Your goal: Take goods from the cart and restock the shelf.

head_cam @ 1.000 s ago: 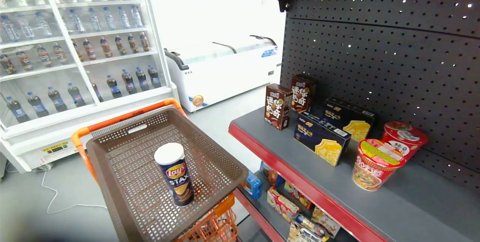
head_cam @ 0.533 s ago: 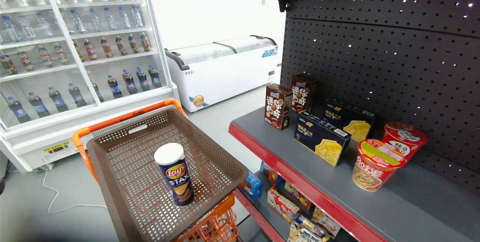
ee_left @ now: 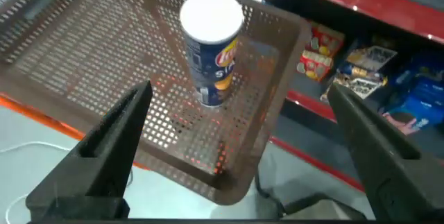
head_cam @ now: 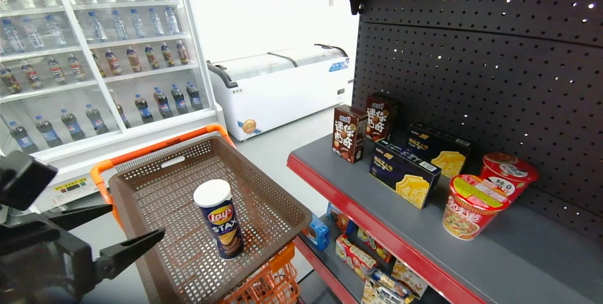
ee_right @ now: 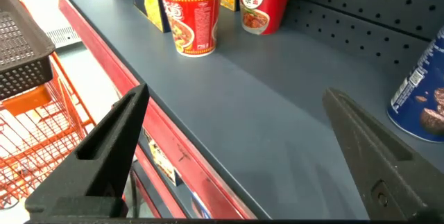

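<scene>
Can of chips [head_cam: 219, 219] stands upright in the lower middle of the head view, a dark blue cylinder with a flat white lid. It sits inside a brown perforated plastic basket [head_cam: 155, 191] on the orange-framed cart [head_cam: 101, 169]. At lower left the left gripper [head_cam: 136, 220] hangs just beside the basket rim, its black tapered fingers spread apart and empty. On the right, the grey shelf [head_cam: 377, 200] with a red front edge carries upright brown boxes [head_cam: 349, 133], flat dark boxes [head_cam: 405, 180] and two red noodle cups [head_cam: 471, 206], backed by a black pegboard [head_cam: 471, 73].

In the left wrist view, the left gripper [ee_left: 236, 102] is wide open above the basket [ee_left: 83, 57], with the can of chips [ee_left: 211, 50] between and beyond its fingers, untouched.

In the right wrist view, the right gripper [ee_right: 236, 98] is wide open and holds nothing, over the smooth grey shelf [ee_right: 277, 127]. The noodle cups [ee_right: 191, 12] stand beyond it, and a blue can [ee_right: 423, 92] stands near one finger.
</scene>
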